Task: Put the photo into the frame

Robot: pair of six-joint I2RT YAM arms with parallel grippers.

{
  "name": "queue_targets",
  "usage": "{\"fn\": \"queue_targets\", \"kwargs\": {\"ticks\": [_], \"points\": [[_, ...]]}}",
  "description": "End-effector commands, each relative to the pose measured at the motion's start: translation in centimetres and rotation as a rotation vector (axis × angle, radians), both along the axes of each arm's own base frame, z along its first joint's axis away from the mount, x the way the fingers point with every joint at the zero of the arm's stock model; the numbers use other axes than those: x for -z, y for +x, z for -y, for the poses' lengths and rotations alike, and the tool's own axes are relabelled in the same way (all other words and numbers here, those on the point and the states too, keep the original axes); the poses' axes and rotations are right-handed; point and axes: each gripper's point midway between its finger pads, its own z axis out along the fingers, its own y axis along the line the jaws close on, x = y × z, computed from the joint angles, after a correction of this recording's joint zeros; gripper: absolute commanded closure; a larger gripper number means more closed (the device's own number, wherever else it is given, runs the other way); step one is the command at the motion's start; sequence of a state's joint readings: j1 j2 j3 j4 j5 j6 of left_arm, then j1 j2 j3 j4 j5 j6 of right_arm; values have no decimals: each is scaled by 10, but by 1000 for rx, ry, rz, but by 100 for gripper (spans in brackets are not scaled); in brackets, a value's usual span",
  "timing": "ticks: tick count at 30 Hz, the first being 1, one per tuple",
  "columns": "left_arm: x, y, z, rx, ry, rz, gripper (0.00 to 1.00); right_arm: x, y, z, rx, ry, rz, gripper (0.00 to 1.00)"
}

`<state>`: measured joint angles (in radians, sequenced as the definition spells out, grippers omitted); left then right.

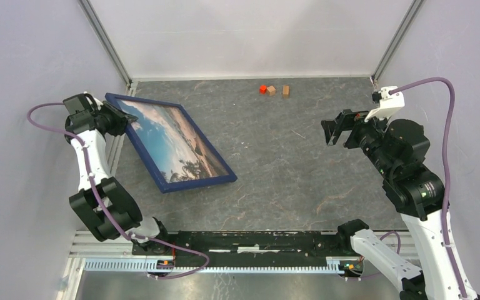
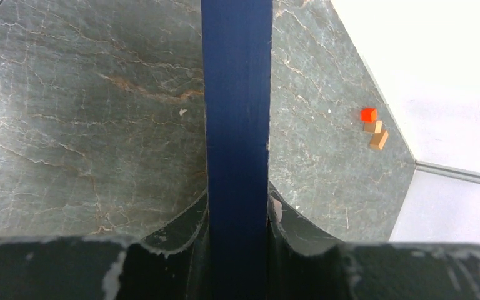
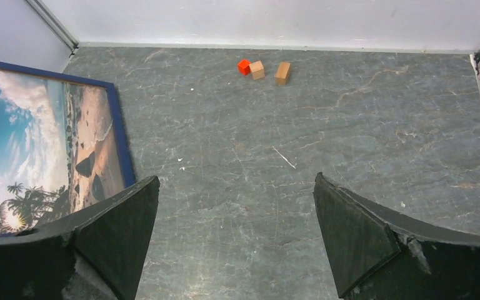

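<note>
The frame [image 1: 197,183], dark blue side up, is held tilted over the left of the table, its left side raised, and the beach photo [image 1: 175,140] shows inside its rails. My left gripper [image 1: 125,117] is at the frame's far left corner. In the left wrist view the blue rail [image 2: 237,112] runs straight up between the fingers [image 2: 181,225], which press on both its sides; the left gripper [image 2: 237,200] is shut on it. My right gripper [image 1: 332,130] hovers open over the right half of the table, well away from the frame. The right wrist view shows the photo [image 3: 31,144] and the rail [image 3: 120,137] at left, and nothing between the right gripper's [image 3: 236,187] fingers.
A red block [image 1: 263,89] and two wooden blocks [image 1: 272,90] [image 1: 285,90] sit near the back wall. White walls close in the table on the left, back and right. A purple cable loops off each arm.
</note>
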<state>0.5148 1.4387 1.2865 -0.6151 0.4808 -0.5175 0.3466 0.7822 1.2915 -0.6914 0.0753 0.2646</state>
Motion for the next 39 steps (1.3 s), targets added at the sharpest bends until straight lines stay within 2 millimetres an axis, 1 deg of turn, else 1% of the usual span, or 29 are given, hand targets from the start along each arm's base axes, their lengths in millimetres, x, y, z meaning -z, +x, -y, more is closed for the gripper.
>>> {"fn": "queue_targets", "kwargs": {"ticks": [1, 2, 4, 5, 9, 12, 16, 23, 28, 32, 34, 36, 38, 39], "points": [[20, -10, -18, -33, 139, -46, 81, -15, -1, -5, -25, 22, 48, 2], [20, -12, -21, -49, 156, -54, 75, -15, 0, -5, -26, 21, 48, 2], [20, -18, -30, -91, 195, -77, 59, -15, 0, -5, -28, 22, 47, 2], [20, -20, -34, -112, 216, -87, 54, -14, -1, -5, -30, 21, 46, 2], [18, -26, -42, -168, 244, -97, 40, -10, 0, -6, -32, 22, 41, 2], [12, -29, -46, -188, 265, -95, 38, -9, 0, -7, -37, 20, 37, 2], [2, -31, -50, -219, 286, -84, 33, -8, 0, -7, -38, 21, 37, 2], [5, -30, -49, -235, 265, -80, 32, -6, -1, -7, -39, 18, 35, 2], [3, -31, -51, -245, 269, -89, 24, -3, -1, -7, -40, 18, 30, 2], [-3, -33, -52, -254, 279, -81, 20, 1, -1, -9, -48, 20, 23, 2], [-9, -33, -49, -241, 277, -67, 19, 2, -1, -10, -55, 12, 21, 2], [-23, -30, -38, -193, 269, -22, 18, -1, -1, -9, -61, -12, 28, 2], [-48, -26, -19, -132, 266, 54, 18, -9, -2, -7, -59, -28, 45, 2], [-64, -25, -4, -82, 277, 103, 17, -15, -3, -7, -68, -37, 63, 2]]}}
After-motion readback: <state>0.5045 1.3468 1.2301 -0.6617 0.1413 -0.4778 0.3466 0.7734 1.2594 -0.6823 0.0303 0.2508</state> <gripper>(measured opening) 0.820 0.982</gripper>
